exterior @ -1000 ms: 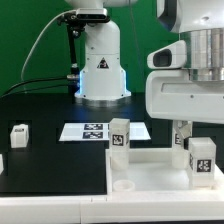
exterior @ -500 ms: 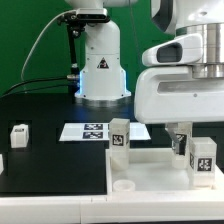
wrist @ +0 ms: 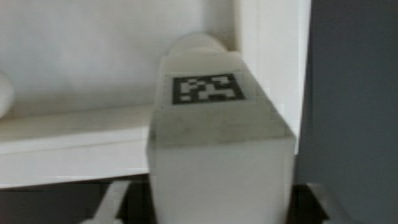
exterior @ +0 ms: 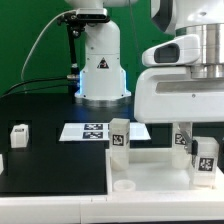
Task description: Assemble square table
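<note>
The square table's white panel lies at the front with its raised rim up and a round socket at its near corner. One white tagged leg stands at the panel's far corner, and another stands on the exterior view's right. A third leg sits apart on the black table. My gripper reaches down at the panel's far right part, mostly hidden by the arm's bulky hand. In the wrist view a tagged leg stands between my fingers, which close on its sides.
The marker board lies flat behind the panel, in front of the robot base. The table's white front edge runs along the bottom. The arm's large white body fills the upper right.
My arm has shifted slightly toward the exterior view's left over the last second. Since half a second ago it has hardly moved. The right front leg sits slightly further right.
</note>
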`<state>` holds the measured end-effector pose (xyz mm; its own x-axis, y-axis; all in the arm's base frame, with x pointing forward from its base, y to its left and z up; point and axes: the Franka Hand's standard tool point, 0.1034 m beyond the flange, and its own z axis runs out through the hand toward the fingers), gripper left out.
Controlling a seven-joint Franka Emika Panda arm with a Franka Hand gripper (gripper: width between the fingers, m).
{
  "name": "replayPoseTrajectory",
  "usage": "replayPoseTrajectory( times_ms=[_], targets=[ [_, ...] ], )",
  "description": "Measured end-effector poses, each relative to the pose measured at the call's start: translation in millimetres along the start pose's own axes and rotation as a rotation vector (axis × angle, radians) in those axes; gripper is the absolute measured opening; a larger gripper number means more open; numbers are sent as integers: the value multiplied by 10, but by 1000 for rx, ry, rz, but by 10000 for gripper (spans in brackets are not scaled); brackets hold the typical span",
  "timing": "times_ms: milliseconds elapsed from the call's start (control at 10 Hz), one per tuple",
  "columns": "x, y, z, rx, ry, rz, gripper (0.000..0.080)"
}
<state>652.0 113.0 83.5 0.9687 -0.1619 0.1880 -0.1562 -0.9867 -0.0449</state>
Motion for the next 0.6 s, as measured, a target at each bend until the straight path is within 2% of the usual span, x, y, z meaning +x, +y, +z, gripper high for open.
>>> replayPoseTrajectory(
  times_ms=[100, 200, 400, 500, 600],
  targets=[
    [0, 12, 3, -2, 0, 67, 285],
    [-4, 40, 5, -10, 1, 240, 285],
    [-49, 73, -3, -42, -10, 594, 285],
    [-67, 97, -4, -42, -34, 775, 285],
    [-62, 146, 9, -25, -48, 891, 285]
  ],
)
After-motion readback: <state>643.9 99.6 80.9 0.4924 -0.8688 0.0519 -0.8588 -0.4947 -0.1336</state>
